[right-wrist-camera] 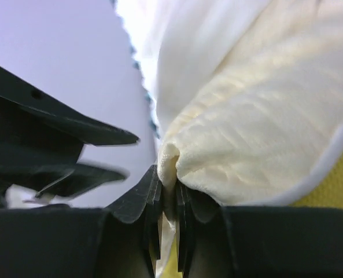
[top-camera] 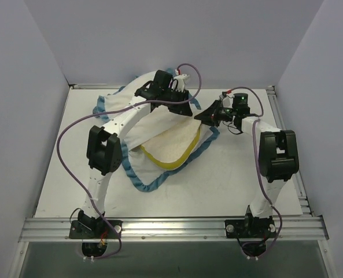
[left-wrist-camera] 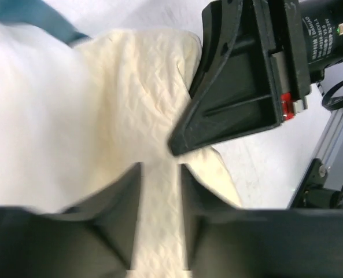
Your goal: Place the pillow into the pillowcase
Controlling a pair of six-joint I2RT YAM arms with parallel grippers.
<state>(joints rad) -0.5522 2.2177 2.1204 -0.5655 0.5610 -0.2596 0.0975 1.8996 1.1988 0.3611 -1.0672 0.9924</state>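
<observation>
The cream pillow (top-camera: 170, 147) with its yellow side band lies inside the open pillowcase (top-camera: 154, 124), whose white inside faces up and whose teal trim runs round it. My right gripper (top-camera: 205, 116) is shut on the pillow's far corner; the wrist view shows cream fabric (right-wrist-camera: 246, 116) pinched between the jaws of the right gripper (right-wrist-camera: 168, 185). My left gripper (top-camera: 185, 109) hovers just beside it. In the left wrist view the left gripper (left-wrist-camera: 161, 171) has its jaws a little apart, with the dimpled pillow (left-wrist-camera: 142, 104) showing through the gap. The right gripper's finger (left-wrist-camera: 235, 92) is close ahead.
The pillowcase spreads over the back middle of the white table (top-camera: 235, 179). Lilac walls enclose the table on three sides. An aluminium rail (top-camera: 171, 227) with both arm bases runs along the near edge. Purple cables loop above the left arm.
</observation>
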